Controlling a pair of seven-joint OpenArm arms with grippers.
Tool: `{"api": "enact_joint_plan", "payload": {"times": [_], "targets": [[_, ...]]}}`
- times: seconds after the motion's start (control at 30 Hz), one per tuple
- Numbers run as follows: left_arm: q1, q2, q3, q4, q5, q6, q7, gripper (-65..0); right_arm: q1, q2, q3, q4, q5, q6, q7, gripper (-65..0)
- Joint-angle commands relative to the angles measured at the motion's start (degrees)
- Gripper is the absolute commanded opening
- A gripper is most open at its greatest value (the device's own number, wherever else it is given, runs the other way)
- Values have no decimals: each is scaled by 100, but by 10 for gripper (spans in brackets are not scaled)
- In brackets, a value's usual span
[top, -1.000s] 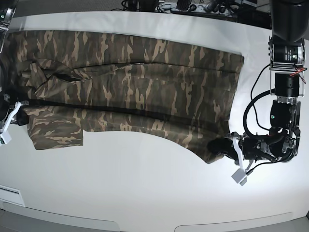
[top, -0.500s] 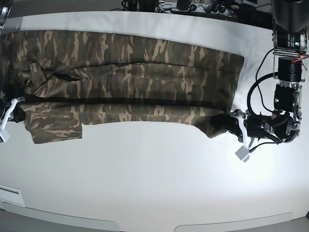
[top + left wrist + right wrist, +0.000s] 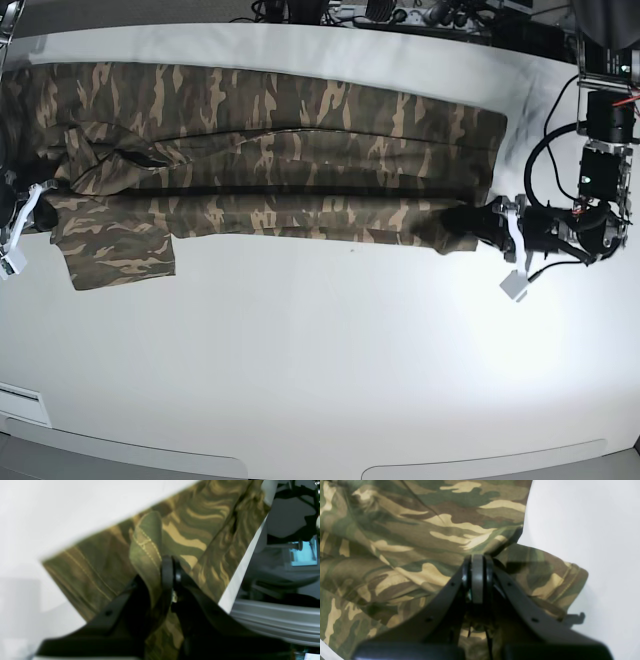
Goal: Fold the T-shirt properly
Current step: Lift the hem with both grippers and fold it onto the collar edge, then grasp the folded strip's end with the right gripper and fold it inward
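On the table (image 3: 330,350), T-shirt (image 3: 280,150) pinched in closed left gripper (image 3: 172,566) and right gripper (image 3: 477,562)

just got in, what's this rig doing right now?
Two arms are folding a camouflage T-shirt spread lengthwise on a white table. The left tool is shut on the hem corner at one end, and the right tool is shut on fabric at the sleeve end. Between them the near edge is pulled taut in a line, doubled over the shirt's middle. One sleeve lies flat on the table.
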Motion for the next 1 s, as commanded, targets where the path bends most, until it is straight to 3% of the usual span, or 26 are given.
{"api": "enact_joint_plan", "payload": {"times": [0.0, 0.2, 0.27, 0.3, 0.37, 0.43, 0.47, 0.57, 0.67, 0.83, 0.97], "targets": [[-92, -116, -50, 79, -141, -55, 4, -650, 98, 177, 59, 79, 44, 6, 81, -650], [98, -111, -50, 79, -141, -140, 4, -650, 155, 179, 61, 81, 52, 6, 144, -650], [98, -109, -50, 79, -141, -140, 4, -650, 278, 203, 61, 81, 92, 6, 118, -563], [101, -111, -50, 79, -141, -144, 4, -627, 354, 229, 61, 81, 114, 6, 122, -499], [120, -114, -50, 79, -141, -225, 4, -478, 546, 284, 63, 81, 214, 6, 125, -397], [175, -114, -50, 79, -141, -221, 4, -346, 737, 306, 72, 81, 444, 6, 125, -336], [234, -111, -50, 79, -141, -216, 4, -310, 815, 304, 72, 81, 603, 6, 125, -328], [426, -107, -50, 76, -141, -223, 4, -301, 962, 251, 72, 81, 1189, -136, 181, -328], [549, -74, -50, 79, -141, -223, 4, -301, 1010, -46, 72, 81, 1097, -181, 542, -328], [575, -68, -50, 76, -141, -223, 4, -301, 1003, -933, 72, 79, -437, -354, 1261, -304], [573, -68, -48, 76, -141, -221, 4, -301, 1003, -1526, 57, 52, -1178, -356, 1508, -300]]}}
